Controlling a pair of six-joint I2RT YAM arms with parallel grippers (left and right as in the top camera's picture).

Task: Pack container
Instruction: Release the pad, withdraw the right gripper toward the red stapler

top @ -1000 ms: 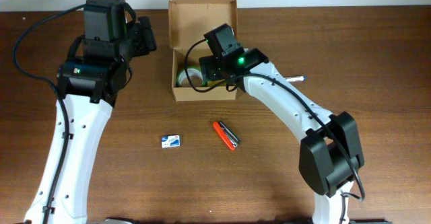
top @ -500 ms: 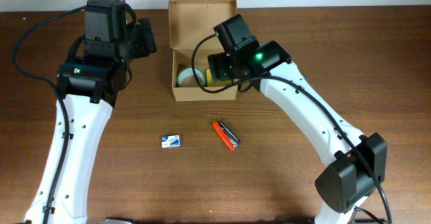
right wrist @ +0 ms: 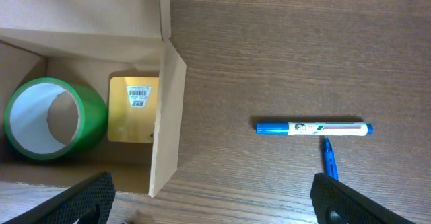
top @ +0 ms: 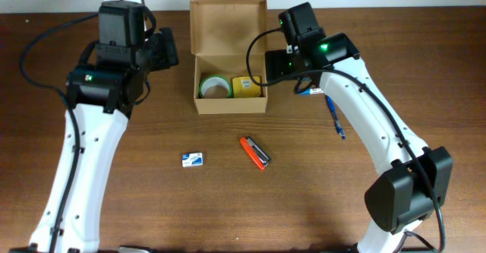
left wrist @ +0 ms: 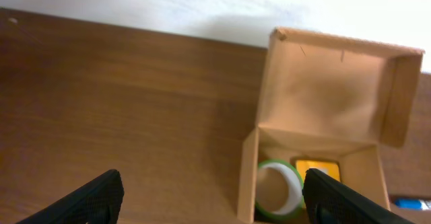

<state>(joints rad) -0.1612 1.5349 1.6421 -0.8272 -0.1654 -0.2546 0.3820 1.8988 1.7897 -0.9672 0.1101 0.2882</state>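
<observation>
Plainly, the box point(top: 231, 105) sits at upper centre of the overhead view on the dark wood-grain table point(top: 152, 200), with its flap lid folded back. It is thin, matte tan cardboard with crisp folds. It looks light and apt to slide or dent under a hard pinch, so a side wall's top edge or the flap's free rim seems the best hold. Inside, a glossy green tape roll point(top: 215, 86) lies beside a yellow cube point(top: 245, 86) with a barcode label. To the right are a blue marker point(right wrist: 313, 128) and a thin blue pen point(right wrist: 328, 158); lower down, a red stick point(top: 250, 151) and a small white packet point(top: 193, 159). The left gripper point(left wrist: 215, 200) hangs to the box's left and the right gripper point(right wrist: 215, 200) just to its right, both spread wide and empty.
</observation>
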